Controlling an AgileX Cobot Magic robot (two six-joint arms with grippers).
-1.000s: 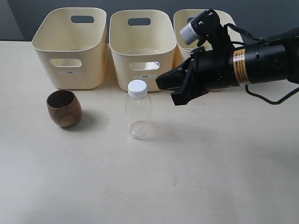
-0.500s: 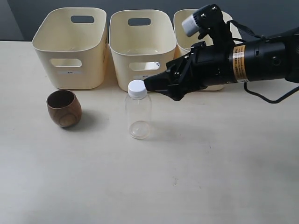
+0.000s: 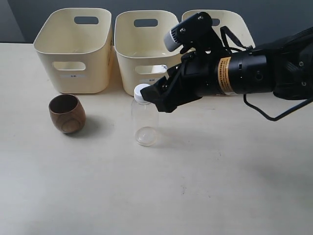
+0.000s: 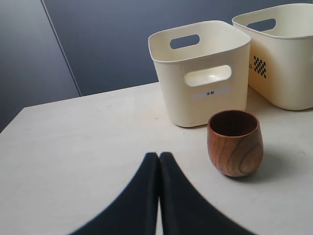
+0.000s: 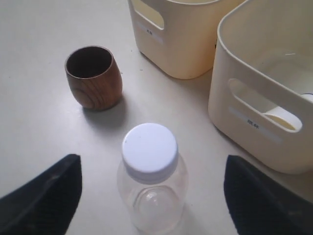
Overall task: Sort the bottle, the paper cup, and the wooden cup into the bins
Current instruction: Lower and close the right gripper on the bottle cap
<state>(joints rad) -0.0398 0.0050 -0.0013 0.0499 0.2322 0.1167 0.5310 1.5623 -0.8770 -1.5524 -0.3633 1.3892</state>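
Note:
The clear bottle (image 3: 145, 122) with a white cap stands upright on the table in front of the middle bin (image 3: 146, 46). My right gripper (image 3: 150, 97) is open at cap height, one finger on each side of the bottle (image 5: 149, 152), apart from it. The dark wooden cup (image 3: 67, 113) stands upright to the left, in front of the left bin (image 3: 73, 49). My left gripper (image 4: 159, 159) is shut and empty, held back from the wooden cup (image 4: 234, 143). A white curved shape (image 5: 281, 117) shows through the middle bin's cut-out; whether it is the paper cup is unclear.
The right bin (image 3: 239, 24) is mostly hidden behind my right arm (image 3: 244, 73). All three bins stand in a row along the table's far edge. Bare tabletop (image 3: 171, 196) stretches across the front.
My right gripper has moved left and down from in front of the right bin to the bottle's cap. The bottle and wooden cup have not moved.

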